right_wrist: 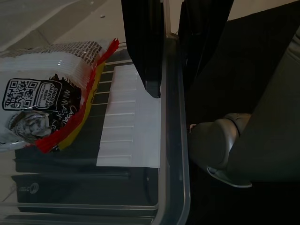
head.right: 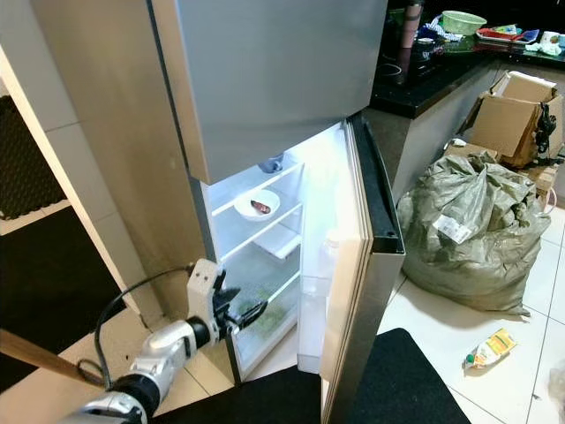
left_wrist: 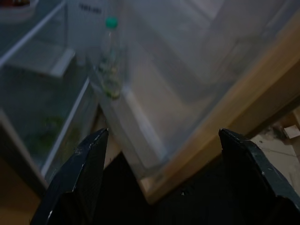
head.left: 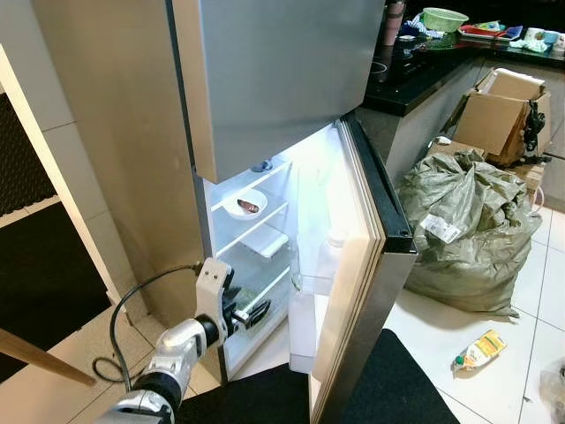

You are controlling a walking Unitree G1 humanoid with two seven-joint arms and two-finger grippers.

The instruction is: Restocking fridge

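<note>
Currently fridge (head.left: 265, 88) lower door (head.left: 357, 265) swung open, interior lit. Upper glass shelf holds a white bowl (head.left: 244, 204) with a small dark-red item inside; something dark sits at the back just above it, can't tell what. White tray (head.left: 266, 239) on the shelf below. Bottom drawer (head.right: 265, 309) shows greenish contents, too blurred to name. Door bin carries a clear bottle with a green cap (left_wrist: 110, 56) and a pale jug (head.left: 328, 256) beside it.

Left gripper (head.left: 250, 314) held at the fridge opening, level with the lower shelf, fingers (left_wrist: 77, 173) spread wide, nothing between them.

Right gripper (right_wrist: 168, 47) fingers close together, hanging just over the rim of a clear plastic bin (right_wrist: 176, 154); whether it grips anything, cannot tell. Bin holds a snack packet (right_wrist: 47, 108), white with red and yellow edging, QR code printed on it, wording too small to read.

Grey-green sack (head.left: 463, 225) with white label on tiled floor, cardboard boxes (head.left: 499, 110) behind, yellow packet (head.left: 479, 349) on tiles nearby. Green basket (head.left: 444, 18) on dark counter.
</note>
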